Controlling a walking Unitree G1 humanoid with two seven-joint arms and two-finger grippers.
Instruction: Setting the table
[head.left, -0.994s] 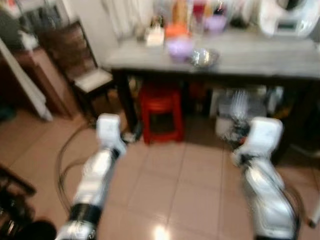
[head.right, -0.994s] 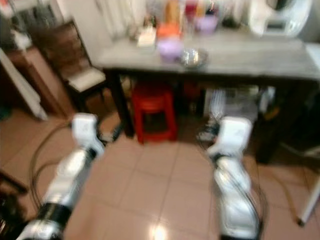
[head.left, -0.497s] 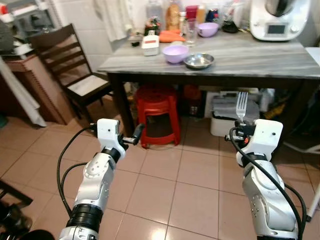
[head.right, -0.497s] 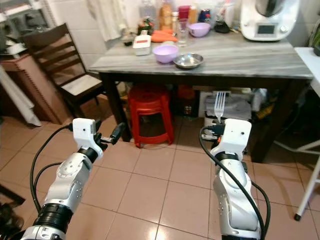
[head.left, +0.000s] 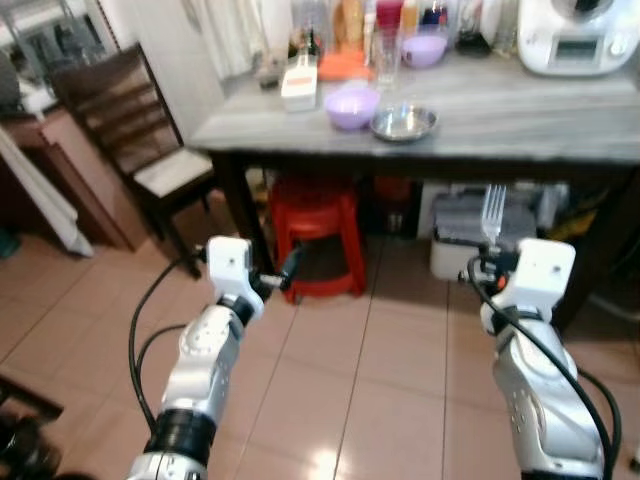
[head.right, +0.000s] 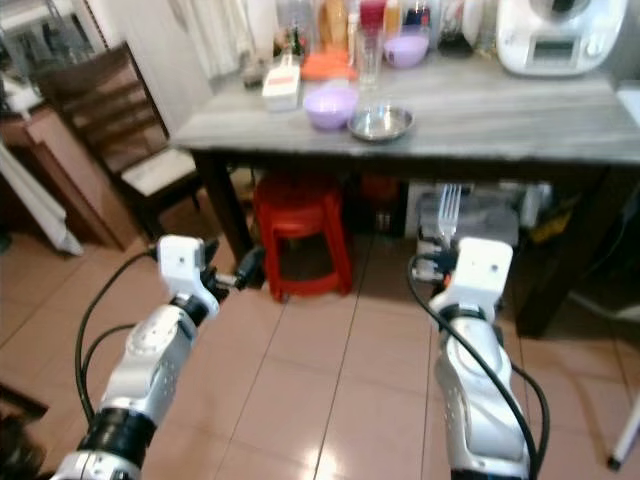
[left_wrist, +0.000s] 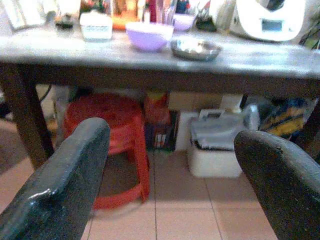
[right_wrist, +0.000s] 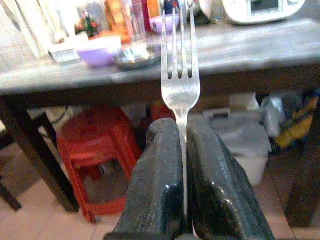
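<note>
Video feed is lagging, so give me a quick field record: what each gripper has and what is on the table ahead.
right gripper: shut on fork, tines up
left gripper: open, holding nothing
table: grey top, ahead of the robot
on table: purple bowl, metal dish, white appliance, bottles and glasses at the back
under table: red stool
left of table: wooden chair

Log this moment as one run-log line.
right gripper: shut on silver metal fork, tines up | left gripper: open | grey-topped table: ahead
</note>
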